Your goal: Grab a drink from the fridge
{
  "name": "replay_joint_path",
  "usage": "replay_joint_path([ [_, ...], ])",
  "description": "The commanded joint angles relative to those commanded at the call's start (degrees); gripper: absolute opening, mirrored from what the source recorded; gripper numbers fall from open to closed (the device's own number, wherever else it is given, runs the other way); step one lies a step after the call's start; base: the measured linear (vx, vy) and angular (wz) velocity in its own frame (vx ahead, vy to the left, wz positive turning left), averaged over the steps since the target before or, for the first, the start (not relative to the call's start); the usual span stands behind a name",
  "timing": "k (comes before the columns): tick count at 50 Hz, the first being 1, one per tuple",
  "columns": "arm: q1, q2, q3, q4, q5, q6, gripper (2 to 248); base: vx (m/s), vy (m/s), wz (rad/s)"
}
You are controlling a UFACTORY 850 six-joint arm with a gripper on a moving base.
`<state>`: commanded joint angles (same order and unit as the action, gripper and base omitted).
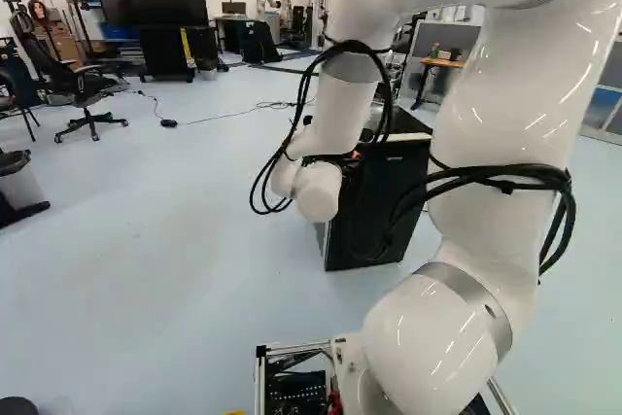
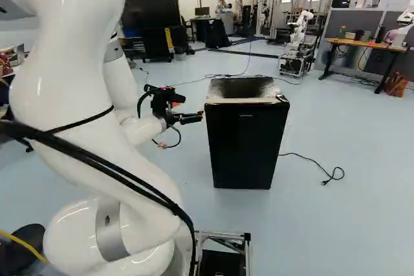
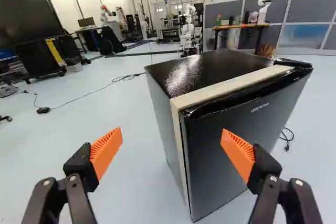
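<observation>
Fridge (image 3: 231, 145), one, small, dark: upright on the floor (image 3: 131, 182), its door (image 3: 220, 166) closed. Top (image 3: 205, 69) black and glossy, with a pale strip (image 3: 226, 86) along the front edge, just behind the door.

End effector (image 2: 200, 116), one, black, two fingers with orange pads (image 3: 106, 151): standing apart, nothing gripped. In the right base view it reaches toward the fridge from the left, near the upper part of the cabinet; whether it touches cannot be told from that view. In the wrist view the fridge lies ahead of the end effector (image 3: 172, 133) and off to one side. The cabinet's near upright edge falls between the two fingers; one finger overlaps the door front, the other the floor.

Arm (image 1: 505, 114), white, with black cables (image 1: 559, 182): in the left base view it hides part of the fridge.

Power cord (image 2: 323, 170), black: on the floor to the right of the fridge in the right base view, plug at its end.

Farther off: large dark screen (image 2: 151, 6); wooden tabletop (image 2: 365, 44) bearing a green bottle (image 2: 342, 31) and other small items; another robot (image 2: 299, 30), white. Office chair (image 1: 83, 85), black, at the left of the left base view.
</observation>
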<state>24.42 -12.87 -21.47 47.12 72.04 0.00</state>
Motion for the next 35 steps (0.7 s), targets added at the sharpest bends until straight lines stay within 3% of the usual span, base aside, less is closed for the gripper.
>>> replay_joint_path([
  [15, 1.3, -6.3, -4.7, 6.5, 2.2, 0.0, 247, 0.000, 0.000, 0.000],
  [35, 1.4, -14.8, -12.1, 15.1, 2.6, 0.0, 247, 0.000, 0.000, 0.000],
])
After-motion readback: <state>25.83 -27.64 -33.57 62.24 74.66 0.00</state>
